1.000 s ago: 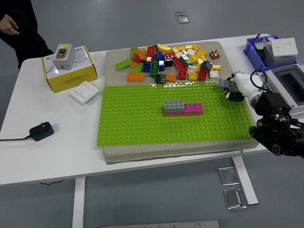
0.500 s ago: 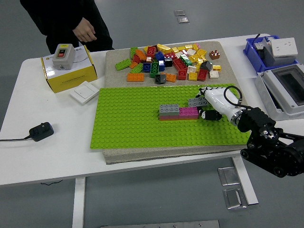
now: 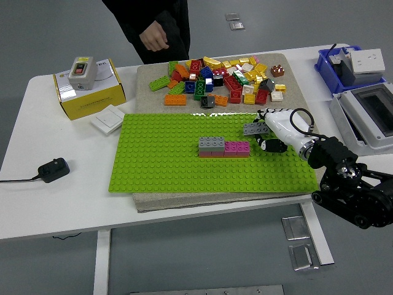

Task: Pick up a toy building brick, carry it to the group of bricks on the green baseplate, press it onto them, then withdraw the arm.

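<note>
Right hand (image 3: 268, 136): one, fingers clamped on one grey brick (image 3: 254, 128), held above the green baseplate (image 3: 172, 166), just right of the built group (image 3: 223, 148). Group: one grey block, one pink block, touching. Loose brick pile (image 3: 224, 80): one, beyond the baseplate.

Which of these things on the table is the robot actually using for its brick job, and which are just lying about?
In use:
- right hand
- grey brick it holds
- grey and pink brick group
- green baseplate
- loose brick pile

Lying about:
- yellow box with a switch on top
- white wall switch
- black plug
- blue bin
</note>
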`<state>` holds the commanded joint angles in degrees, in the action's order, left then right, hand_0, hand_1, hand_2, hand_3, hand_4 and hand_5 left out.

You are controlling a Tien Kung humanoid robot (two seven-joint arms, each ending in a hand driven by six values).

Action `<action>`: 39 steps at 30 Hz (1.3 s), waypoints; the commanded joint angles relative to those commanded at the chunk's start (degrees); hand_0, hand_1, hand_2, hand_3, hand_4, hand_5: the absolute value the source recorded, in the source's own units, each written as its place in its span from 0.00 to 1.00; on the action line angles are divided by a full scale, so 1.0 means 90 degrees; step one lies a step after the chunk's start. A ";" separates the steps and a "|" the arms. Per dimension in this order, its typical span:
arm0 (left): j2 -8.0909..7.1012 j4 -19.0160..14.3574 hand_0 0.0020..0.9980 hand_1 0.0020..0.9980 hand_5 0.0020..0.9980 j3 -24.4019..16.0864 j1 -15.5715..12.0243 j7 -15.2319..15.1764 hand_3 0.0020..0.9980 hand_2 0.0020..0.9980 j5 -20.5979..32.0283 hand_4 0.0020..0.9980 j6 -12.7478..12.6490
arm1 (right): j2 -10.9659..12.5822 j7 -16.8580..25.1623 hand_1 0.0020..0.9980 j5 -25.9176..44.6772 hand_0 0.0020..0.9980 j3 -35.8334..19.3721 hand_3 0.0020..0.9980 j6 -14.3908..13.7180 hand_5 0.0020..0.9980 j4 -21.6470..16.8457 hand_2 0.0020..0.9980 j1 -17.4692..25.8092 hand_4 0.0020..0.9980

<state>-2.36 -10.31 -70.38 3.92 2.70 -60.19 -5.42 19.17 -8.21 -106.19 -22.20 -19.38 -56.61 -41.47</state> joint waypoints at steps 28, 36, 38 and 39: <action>-0.0006 0.0000 0.66 0.66 0.67 -0.0022 -0.0078 -0.0011 0.61 0.59 -0.0029 0.22 0.0001 | 0.0365 -0.0275 0.82 -0.0124 0.78 -0.1016 0.60 -0.0142 0.35 -0.1717 0.89 0.1127 0.48; -0.0012 0.0000 0.66 0.66 0.67 -0.0017 -0.0044 -0.0011 0.61 0.59 -0.0035 0.22 0.0003 | 0.0427 -0.0096 0.82 0.0119 0.78 -0.0734 0.60 -0.0077 0.36 -0.1239 0.89 0.0887 0.48; -0.0017 0.0000 0.66 0.66 0.67 -0.0011 -0.0039 -0.0009 0.61 0.59 -0.0030 0.22 0.0002 | 0.0468 -0.0074 0.82 0.0183 0.78 -0.0603 0.60 -0.0058 0.36 -0.1178 0.89 0.0832 0.48; -0.0018 0.0000 0.66 0.66 0.67 -0.0010 -0.0039 -0.0006 0.61 0.59 -0.0026 0.22 0.0002 | 0.0479 -0.0066 0.82 0.0209 0.78 -0.0542 0.60 -0.0052 0.36 -0.1164 0.89 0.0810 0.48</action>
<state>-2.53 -10.31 -70.46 3.57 2.64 -60.42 -5.40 23.48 -8.81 -104.31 -27.08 -19.85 -67.09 -34.19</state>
